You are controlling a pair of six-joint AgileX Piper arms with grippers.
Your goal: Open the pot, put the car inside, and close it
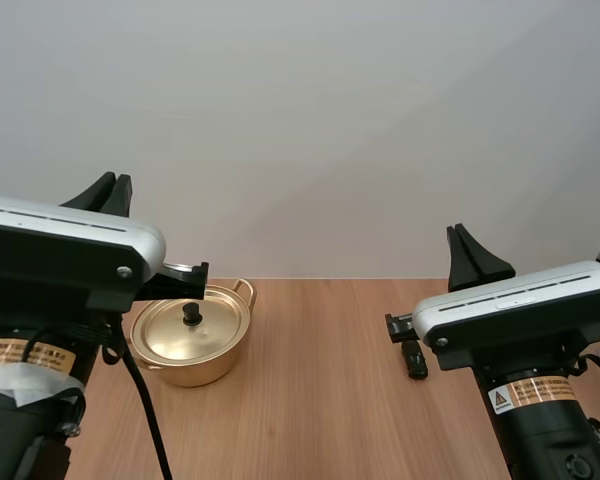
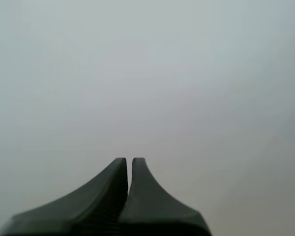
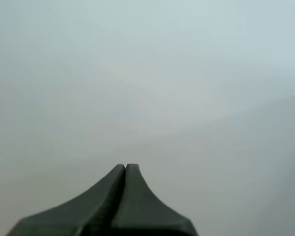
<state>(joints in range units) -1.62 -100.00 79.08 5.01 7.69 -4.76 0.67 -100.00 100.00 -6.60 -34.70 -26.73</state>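
Pot (image 1: 194,372): high view, sits on wooden table (image 1: 320,420) at the left side, just in front of left arm's base. Gold-coloured metal, round, shallow, shiny. Lid (image 1: 212,336) is on, same gold, w/ black knob (image 1: 192,314) at centre. 1 loop handle (image 1: 243,288) shows on the far-right rim; far-left rim is partly hidden behind a black part of the left arm.

Same view: left gripper (image 1: 113,190) is raised well above the pot, fingers pointing up, holding nothing. Right gripper (image 1: 470,255) is raised at the right side, also pointing up, its fingers closed together as 1 wedge. Small black item (image 1: 416,362) lies on the table just beside the right arm, well apart from the pot; partly hidden, can't tell if it's the car.

Left wrist view: left gripper (image 2: 129,162) w/ fingers pressed together, only a hairline slit at the tips, nothing between them, plain pale wall behind.

Right wrist view: right gripper (image 3: 125,167) w/ fingers closed into 1 dark wedge, nothing pinched, same pale wall behind.
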